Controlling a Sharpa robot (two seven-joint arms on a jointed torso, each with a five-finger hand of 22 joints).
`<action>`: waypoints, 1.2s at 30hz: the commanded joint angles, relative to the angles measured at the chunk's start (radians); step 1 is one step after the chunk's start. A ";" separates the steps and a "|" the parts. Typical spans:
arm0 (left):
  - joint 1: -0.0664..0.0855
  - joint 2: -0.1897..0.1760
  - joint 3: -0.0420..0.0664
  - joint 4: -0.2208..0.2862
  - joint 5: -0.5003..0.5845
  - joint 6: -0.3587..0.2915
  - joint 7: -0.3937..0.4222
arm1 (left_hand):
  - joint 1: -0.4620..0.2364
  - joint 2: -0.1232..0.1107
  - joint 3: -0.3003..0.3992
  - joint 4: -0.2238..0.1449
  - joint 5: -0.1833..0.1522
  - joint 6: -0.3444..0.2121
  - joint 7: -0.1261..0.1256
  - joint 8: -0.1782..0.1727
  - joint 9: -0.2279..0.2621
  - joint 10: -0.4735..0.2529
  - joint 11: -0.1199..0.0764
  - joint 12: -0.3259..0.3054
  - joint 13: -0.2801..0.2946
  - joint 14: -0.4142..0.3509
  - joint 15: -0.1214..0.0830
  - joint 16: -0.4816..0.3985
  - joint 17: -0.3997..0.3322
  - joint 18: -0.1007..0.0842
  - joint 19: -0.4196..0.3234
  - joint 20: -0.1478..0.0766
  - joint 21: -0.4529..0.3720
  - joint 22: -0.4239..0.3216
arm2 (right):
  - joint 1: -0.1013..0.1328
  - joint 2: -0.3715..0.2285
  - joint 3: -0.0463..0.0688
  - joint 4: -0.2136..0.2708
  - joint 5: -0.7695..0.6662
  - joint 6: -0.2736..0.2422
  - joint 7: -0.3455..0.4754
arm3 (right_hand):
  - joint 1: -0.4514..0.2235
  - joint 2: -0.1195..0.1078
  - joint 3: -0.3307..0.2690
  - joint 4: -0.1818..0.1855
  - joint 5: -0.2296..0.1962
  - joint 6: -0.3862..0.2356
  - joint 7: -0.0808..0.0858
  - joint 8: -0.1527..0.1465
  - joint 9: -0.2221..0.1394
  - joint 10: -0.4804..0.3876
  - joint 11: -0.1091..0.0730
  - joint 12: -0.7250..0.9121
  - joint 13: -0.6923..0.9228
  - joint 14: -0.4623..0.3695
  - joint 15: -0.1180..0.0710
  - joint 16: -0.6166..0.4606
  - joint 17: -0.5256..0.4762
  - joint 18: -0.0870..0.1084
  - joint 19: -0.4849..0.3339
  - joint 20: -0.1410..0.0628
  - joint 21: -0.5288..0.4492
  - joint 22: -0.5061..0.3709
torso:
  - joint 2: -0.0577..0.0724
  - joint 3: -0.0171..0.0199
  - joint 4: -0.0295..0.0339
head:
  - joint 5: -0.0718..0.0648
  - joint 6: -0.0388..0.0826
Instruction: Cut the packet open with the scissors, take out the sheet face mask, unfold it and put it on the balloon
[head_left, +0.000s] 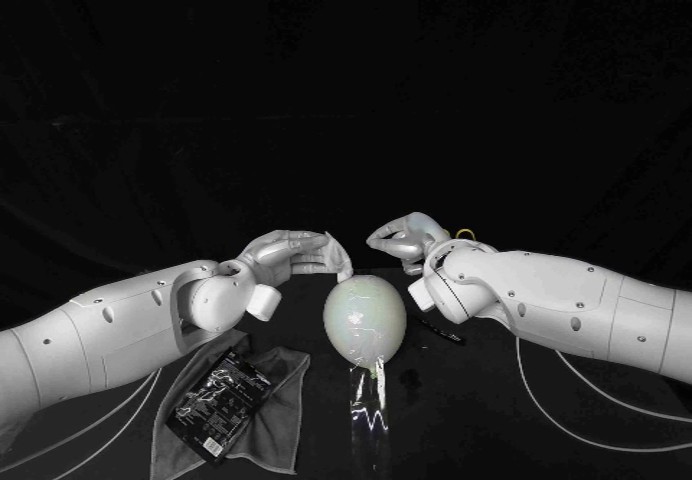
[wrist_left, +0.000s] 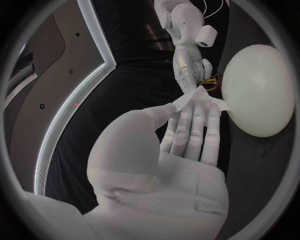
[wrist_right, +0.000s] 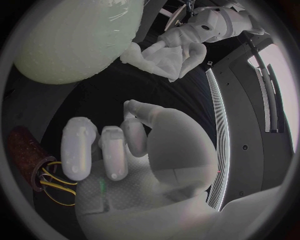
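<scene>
Left hand: thumb and fingers pinch a white sheet face mask by one edge. The hand hides much of the sheet, so its folds and full outline cannot be made out. In the left wrist view its free corner lies against or just beside a pale egg-shaped balloon; whether they touch cannot be judged.

Right hand: it hangs past the balloon's far end, facing the left hand, fingers curled in with nothing visible between them. In the right wrist view, yellow loops and a dark reddish cylinder lie close beside this hand; what they belong to is unclear.

The balloon lies between the two forearms with its long axis running away from the robot. Clear crinkled film trails from its near end toward the front of the black table. A small black item, partly covered by the right forearm, lies just beside the balloon and cannot be identified.

A black foil packet rests on a grey cloth near the table's front, beneath the left forearm and well apart from both hands. The left arm covers the cloth's far corner. A black backdrop lies beyond the two hands.
</scene>
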 joint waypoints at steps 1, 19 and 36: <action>0.004 0.004 0.004 -0.007 0.017 -0.013 0.031 | 0.003 0.014 -0.009 0.002 0.004 0.001 -0.007 -0.002 0.082 0.013 -0.004 -0.007 -0.001 0.032 -0.008 0.007 -0.003 0.014 0.028 -0.011 0.019 0.008 | 0.001 -0.009 0.001 0.007 -0.004 0.019 0.112 | 0.005 -0.017 -0.013 -0.003 0.005 -0.008 0.003 -0.009 -0.006 0.002 0.010 -0.006 0.078 0.091 0.007 -0.006 0.211 0.004 0.001 0.010 -0.004 0.197 | 0.000 -0.0001 -0.0005 | 0.001 0.000; 0.058 0.006 0.008 -0.020 0.009 -0.072 -0.032 | 0.010 0.020 -0.062 -0.012 0.004 0.016 -0.033 -0.018 0.082 0.109 -0.044 -0.005 0.005 0.296 -0.077 0.067 0.026 0.011 0.200 -0.110 0.161 0.073 | -0.004 -0.055 -0.001 0.111 -0.366 -0.038 0.353 | 0.044 -0.060 -0.071 -0.052 0.006 0.014 0.007 -0.045 -0.033 0.008 0.013 0.023 0.096 0.096 0.012 0.006 0.231 -0.002 0.017 0.021 0.032 0.208 | -0.001 0.0002 -0.0003 | 0.010 0.003; 0.066 -0.007 0.008 0.003 -0.021 -0.073 -0.069 | 0.007 0.021 -0.073 -0.011 0.004 0.028 -0.043 -0.028 0.079 0.153 -0.057 0.004 0.005 0.337 -0.091 0.080 0.041 0.010 0.217 -0.124 0.194 0.091 | -0.019 -0.015 -0.002 0.085 -0.546 -0.110 0.331 | 0.064 -0.064 -0.076 -0.068 0.005 0.012 0.016 -0.079 -0.058 0.012 0.020 0.034 0.102 0.098 0.017 0.010 0.238 -0.003 0.019 0.025 0.036 0.209 | 0.000 -0.0006 0.0017 | 0.012 0.005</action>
